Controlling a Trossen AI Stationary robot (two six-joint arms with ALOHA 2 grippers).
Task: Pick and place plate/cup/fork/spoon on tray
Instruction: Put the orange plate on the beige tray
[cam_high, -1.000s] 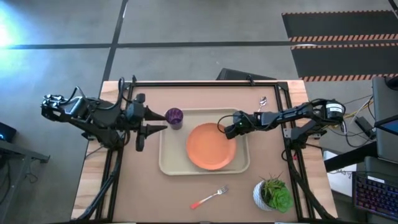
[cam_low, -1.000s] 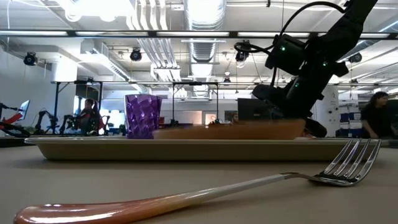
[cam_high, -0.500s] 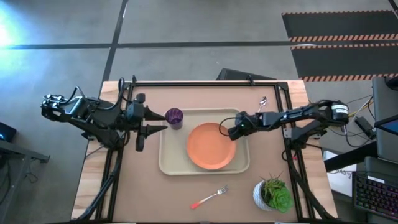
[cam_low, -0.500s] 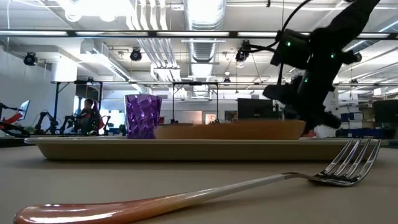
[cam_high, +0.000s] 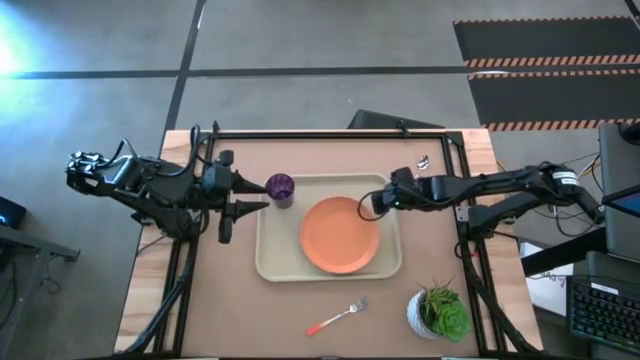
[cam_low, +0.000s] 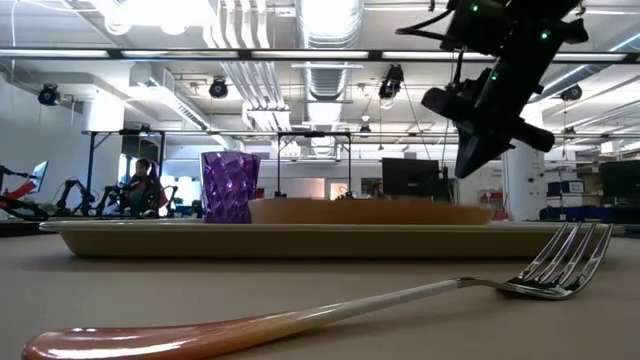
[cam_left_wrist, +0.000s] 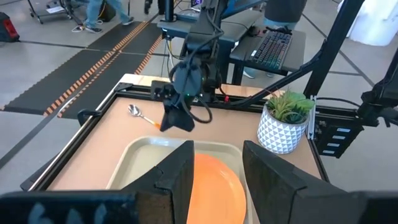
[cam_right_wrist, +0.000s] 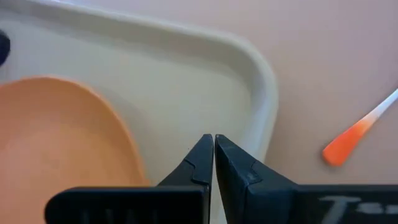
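Observation:
The orange plate (cam_high: 340, 234) lies flat in the cream tray (cam_high: 270, 262). The purple cup (cam_high: 280, 188) stands at the tray's far left corner. My right gripper (cam_high: 375, 203) is shut and hangs in the air above the tray's far right part, just off the plate's rim, its tips slanting down (cam_low: 470, 165). My left gripper (cam_high: 258, 195) waits open at the tray's left end beside the cup. The fork (cam_high: 337, 318) lies on the table near the front edge. The spoon (cam_high: 423, 162) lies beyond the tray's far right corner.
A white pot with a green plant (cam_high: 438, 312) stands at the near right, next to the fork. A black frame (cam_high: 330, 134) runs along the table's far edge and sides. Tabletop, bare but for the fork, lies between the tray and the near edge.
My right gripper, shut throughout, has risen from the plate's far right rim and drawn back a little toward the table's right edge, tipping less steeply. The plate's right side, slightly raised before, now lies level in the tray.

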